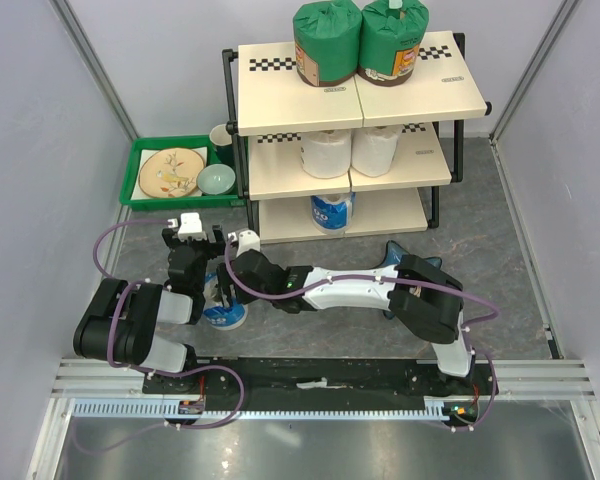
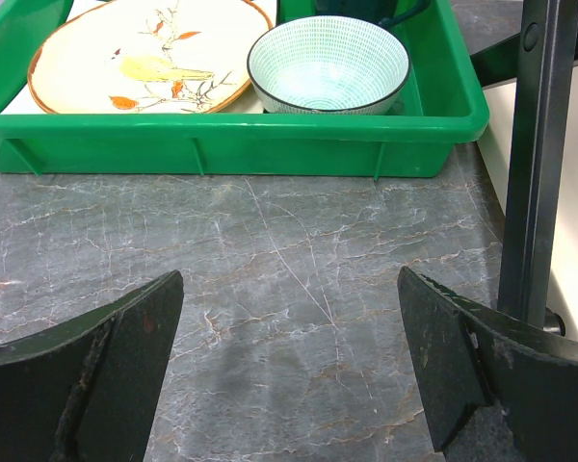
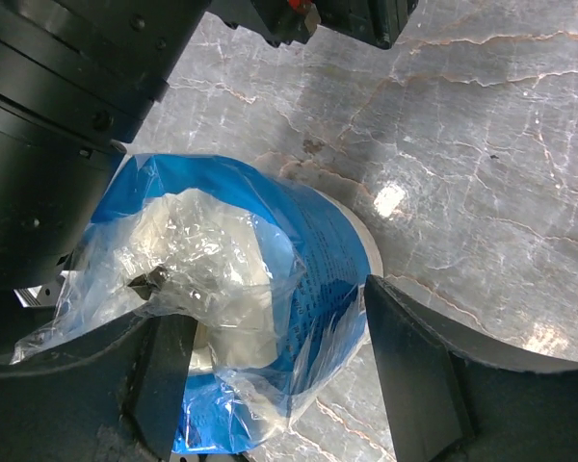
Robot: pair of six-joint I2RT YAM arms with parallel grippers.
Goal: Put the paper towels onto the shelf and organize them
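Five of six paper towels point(image 1: 376, 148) are seen set on the shelf point(image 1: 275, 105). Two green-wrapped rolls point(image 1: 327, 45) are stood side by side, touching, on the top board, two plain white rolls point(image 1: 326, 152) are on the middle board beneath them, and one blue-and-white roll point(image 1: 331, 210) is on the bottom board. The sixth roll point(image 3: 308, 241), wrapped in blue with crumpled clear film at its end, is found on the grey marbled desk point(image 1: 500, 230) in front of the shelf, close against the left arm. The right gripper point(image 3: 270, 327) is reached across to it, with its jaws placed either side of the roll, close to the wrap. Whether the roll is actually pinched cannot be told. The left gripper point(image 2: 289, 289) is held low over the desk, its jaws spread wide with nothing between them. It is pointed at a green tray point(image 2: 231, 144) just left of the shelf, in which a painted plate point(image 2: 144, 58) and a patterned bowl point(image 2: 328, 63) are kept.
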